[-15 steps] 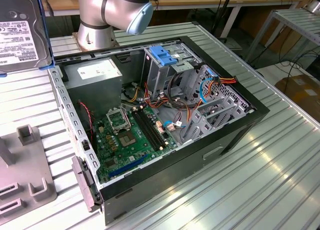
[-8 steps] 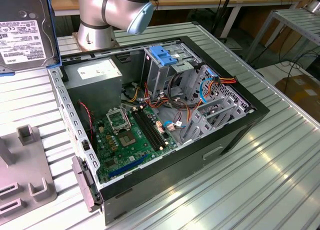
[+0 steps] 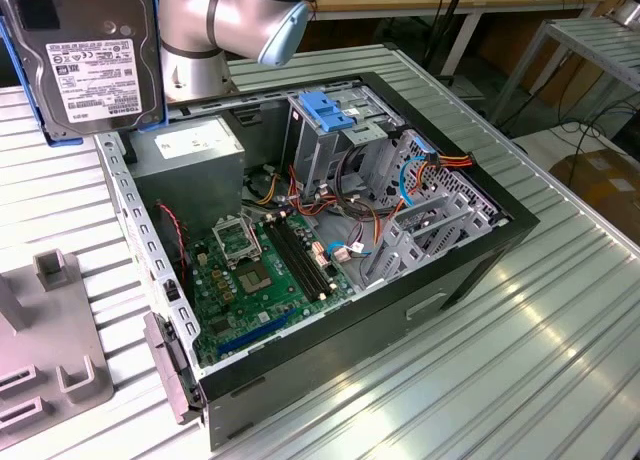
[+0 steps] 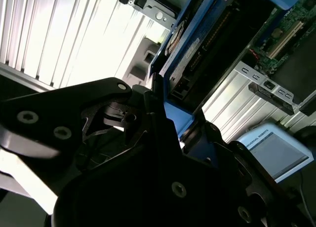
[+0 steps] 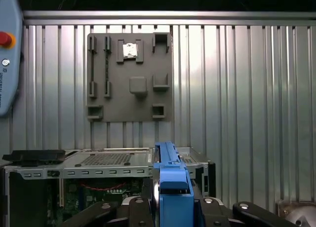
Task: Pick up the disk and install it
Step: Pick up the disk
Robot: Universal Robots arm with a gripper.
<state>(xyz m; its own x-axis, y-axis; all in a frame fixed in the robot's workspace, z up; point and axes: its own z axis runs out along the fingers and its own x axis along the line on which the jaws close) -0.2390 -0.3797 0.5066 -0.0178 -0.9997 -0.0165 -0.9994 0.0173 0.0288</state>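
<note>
The disk [image 3: 90, 55], a grey-metal hard drive with a white label and blue carrier rails, hangs upright in the air at the exterior view's upper left, above the table and beside the open computer case. In the first wrist view its blue rail [image 5: 172, 175] stands edge-on between the black fingers [image 5: 224, 209] of my gripper [image 5: 173, 200]. The second wrist view shows the gripper [image 4: 173, 126] clamped on the blue carrier, with the disk's [image 4: 197, 49] edge running away from it. The gripper is shut on the disk.
The open computer case [image 3: 480, 270] lies on the ribbed metal table. Inside are a grey power-supply box [image 3: 190, 150], a green motherboard [image 3: 260, 270] and a metal drive cage with a blue latch [image 3: 330, 110]. A grey fixture plate [image 5: 129, 76] lies beside the case.
</note>
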